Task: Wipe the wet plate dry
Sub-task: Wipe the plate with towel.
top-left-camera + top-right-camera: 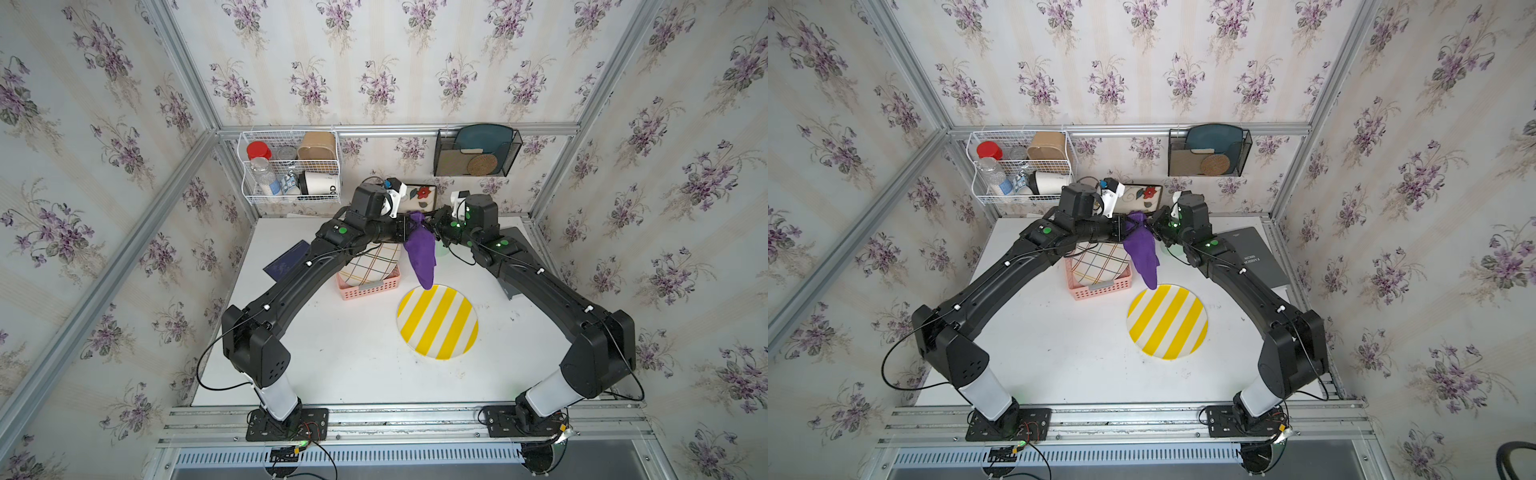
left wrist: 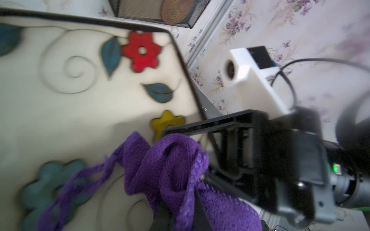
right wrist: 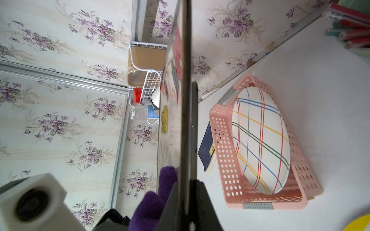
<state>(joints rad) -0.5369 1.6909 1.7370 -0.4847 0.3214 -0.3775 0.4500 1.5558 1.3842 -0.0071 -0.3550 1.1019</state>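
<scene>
A cream rectangular plate with a dark rim and painted flowers (image 1: 423, 194) (image 1: 1144, 194) stands upright above the back of the table. It fills the left wrist view (image 2: 80, 110) and shows edge-on in the right wrist view (image 3: 185, 90). My right gripper (image 1: 434, 222) (image 1: 1155, 226) (image 3: 188, 200) is shut on its rim. My left gripper (image 1: 406, 228) (image 1: 1124, 228) (image 2: 180, 216) is shut on a purple cloth (image 1: 422, 253) (image 1: 1144, 253) (image 2: 166, 166) (image 3: 152, 204). The bunched cloth lies against the plate's painted face, and its tail hangs down.
A yellow-striped round plate (image 1: 437, 322) (image 1: 1167, 321) lies flat on the table below the cloth's tail. A pink basket (image 1: 370, 287) (image 3: 222, 144) holds a plaid plate. A dark blue book (image 1: 286, 262) lies left, a grey book (image 1: 1254, 253) right. A wire basket (image 1: 291, 166) and a mesh rack (image 1: 476, 151) hang behind.
</scene>
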